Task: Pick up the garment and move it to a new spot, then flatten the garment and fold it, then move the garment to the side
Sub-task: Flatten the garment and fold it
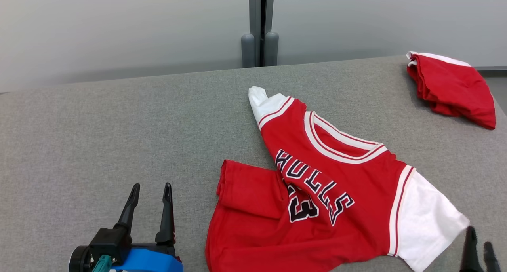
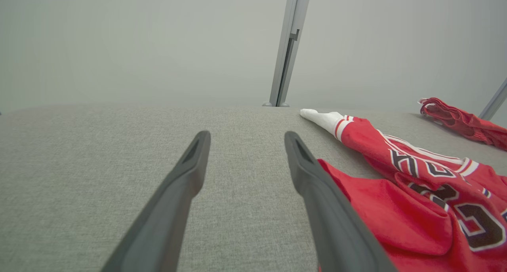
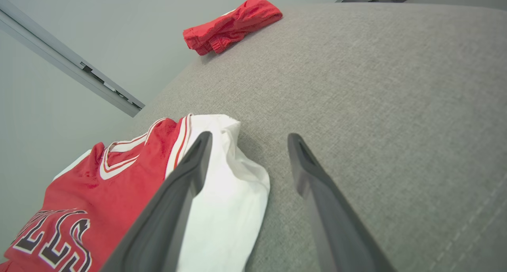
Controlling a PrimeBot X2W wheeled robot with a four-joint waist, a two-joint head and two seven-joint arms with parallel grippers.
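A red jersey (image 1: 317, 193) with white sleeves and dark lettering lies crumpled on the grey table (image 1: 99, 137), right of centre. One white sleeve (image 1: 261, 99) points to the far side, the other (image 1: 427, 220) spreads at the near right. My left gripper (image 1: 150, 193) stands open at the lower left, empty, a short way left of the jersey's folded hem (image 2: 380, 208). My right gripper (image 1: 480, 240) is open at the lower right corner, just beside the near white sleeve (image 3: 233, 208), holding nothing.
A second red garment (image 1: 451, 88) lies bundled at the table's far right corner, also visible as red cloth (image 3: 229, 24) in the right wrist view. A grey post (image 1: 260, 26) rises behind the table's far edge against a pale wall. Bare grey surface spreads to the left.
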